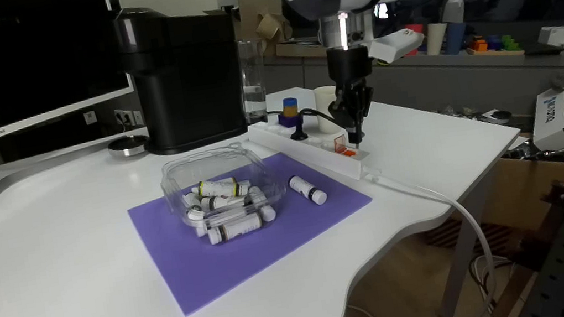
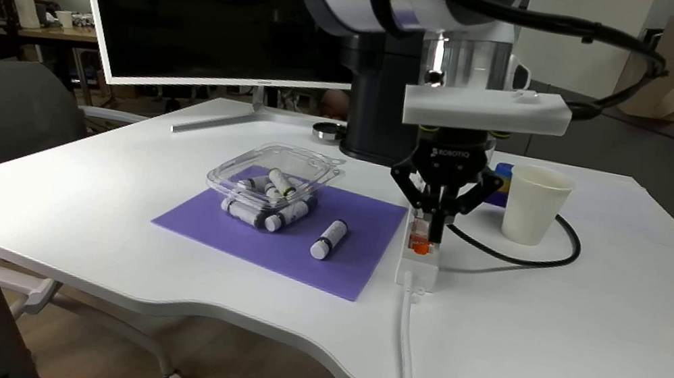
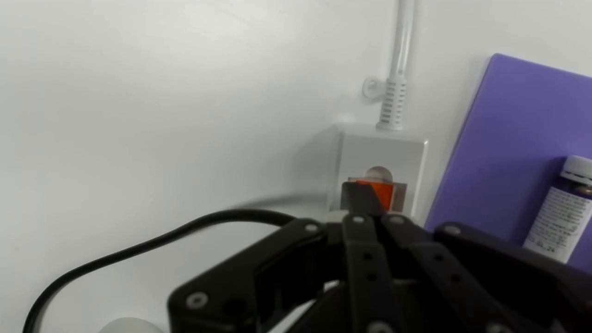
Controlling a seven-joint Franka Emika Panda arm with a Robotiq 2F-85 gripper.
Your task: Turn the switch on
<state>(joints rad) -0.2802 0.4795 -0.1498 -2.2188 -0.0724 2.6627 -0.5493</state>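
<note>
The switch is an orange rocker (image 1: 349, 153) on the end of a low white power strip (image 1: 339, 165) with a long white cable (image 2: 406, 358). It also shows in an exterior view (image 2: 420, 248) and in the wrist view (image 3: 383, 192), partly hidden behind a fingertip. A small clear flap (image 1: 339, 143) stands beside it. My gripper (image 1: 357, 141) points down, with its fingers together and nothing between them. Its tips (image 2: 435, 234) are right over the switch, and in the wrist view the dark fingertip (image 3: 358, 192) overlaps the rocker's left part. I cannot tell whether they touch.
A black plug (image 1: 299, 133) is on the strip and a coloured block stack (image 1: 288, 111) is beside it. A paper cup (image 2: 534, 205) and black cable (image 2: 562, 257) are close by. A purple mat (image 1: 206, 287) bears a clear box (image 1: 173, 180) and white bottles (image 1: 307, 190). A black machine (image 1: 187, 83) stands behind.
</note>
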